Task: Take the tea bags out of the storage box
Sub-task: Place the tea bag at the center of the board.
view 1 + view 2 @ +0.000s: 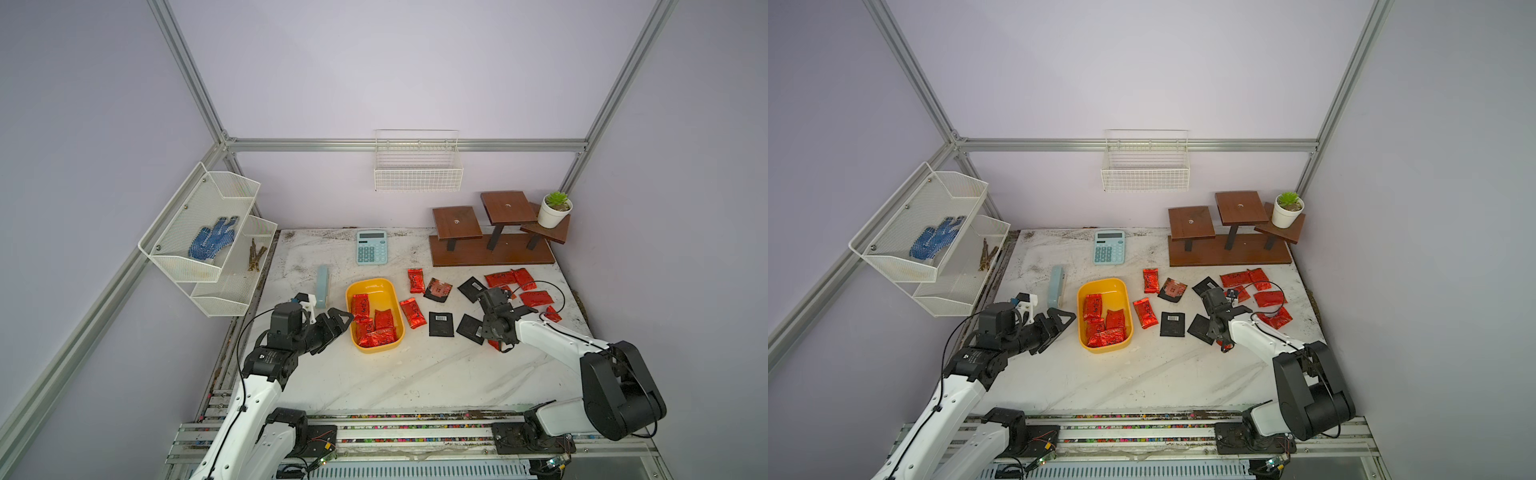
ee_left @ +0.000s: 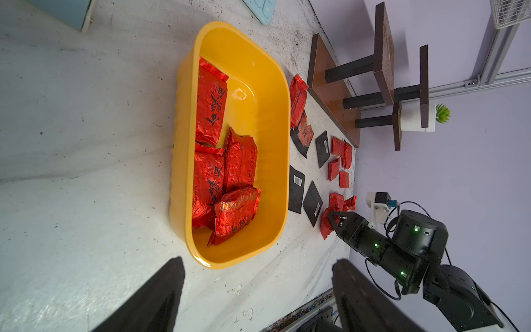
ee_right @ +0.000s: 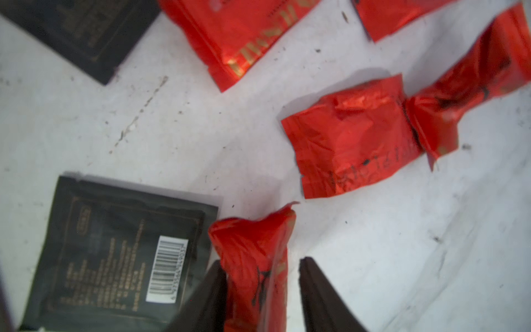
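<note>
The right gripper (image 3: 263, 261) had its jaws parted around a red foil sachet (image 3: 253, 238), one finger (image 3: 207, 293) touching it and a gap at the other, just beside a black barcoded sachet (image 3: 115, 253) on the table (image 3: 172, 129). It should lift straight up so the foil does not drag. The left gripper (image 2: 258, 261), spread and empty, hovered just beside the yellow storage box (image 1: 374, 291), where several red tea bags (image 1: 376, 328) lay. Beyond, more sachets (image 1: 536, 298) lay scattered before the wooden stand (image 1: 490, 253).

Both top views are looking down from high up at the front, far off, sharing nearly the whole table (image 1: 415, 374). The left wrist camera is sitting low and looking across the storage box (image 2: 270, 120), fairly near. The right wrist camera is looking down very near at tea bags (image 3: 350, 138) on that table.
</note>
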You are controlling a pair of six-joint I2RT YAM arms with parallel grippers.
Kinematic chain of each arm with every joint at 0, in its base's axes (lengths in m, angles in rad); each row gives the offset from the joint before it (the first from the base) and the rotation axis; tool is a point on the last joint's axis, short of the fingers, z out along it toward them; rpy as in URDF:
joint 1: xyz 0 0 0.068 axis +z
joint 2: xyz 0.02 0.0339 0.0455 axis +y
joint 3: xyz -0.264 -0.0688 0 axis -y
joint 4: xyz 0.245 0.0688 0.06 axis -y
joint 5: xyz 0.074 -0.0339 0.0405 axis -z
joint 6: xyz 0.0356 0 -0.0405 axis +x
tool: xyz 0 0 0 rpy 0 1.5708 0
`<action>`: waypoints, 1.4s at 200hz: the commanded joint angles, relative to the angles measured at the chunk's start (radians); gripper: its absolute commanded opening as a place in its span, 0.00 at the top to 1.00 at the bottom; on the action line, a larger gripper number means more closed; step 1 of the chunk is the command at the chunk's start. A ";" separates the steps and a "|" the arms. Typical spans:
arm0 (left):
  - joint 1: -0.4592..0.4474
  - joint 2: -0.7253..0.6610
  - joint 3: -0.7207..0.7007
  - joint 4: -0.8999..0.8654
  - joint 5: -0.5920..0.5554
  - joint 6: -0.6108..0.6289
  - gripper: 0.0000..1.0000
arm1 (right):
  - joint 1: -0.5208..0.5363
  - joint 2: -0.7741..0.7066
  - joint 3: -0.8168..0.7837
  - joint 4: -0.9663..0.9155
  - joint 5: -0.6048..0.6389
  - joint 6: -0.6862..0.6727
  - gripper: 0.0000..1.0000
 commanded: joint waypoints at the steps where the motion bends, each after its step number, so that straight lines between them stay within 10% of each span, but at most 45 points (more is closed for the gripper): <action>1: -0.006 -0.024 -0.018 0.041 0.021 -0.006 0.16 | -0.003 0.007 0.035 -0.019 0.004 0.007 0.39; 112: -0.059 0.136 0.119 -0.092 -0.051 0.119 0.20 | 0.063 -0.255 0.135 0.051 -0.329 -0.051 0.37; 206: -0.226 0.455 0.389 -0.349 -0.311 0.316 0.24 | 0.371 -0.032 0.377 0.056 -0.498 -0.111 0.41; 280: -0.307 0.735 0.629 -0.393 -0.511 0.328 0.24 | 0.418 -0.051 0.323 0.128 -0.519 -0.047 0.43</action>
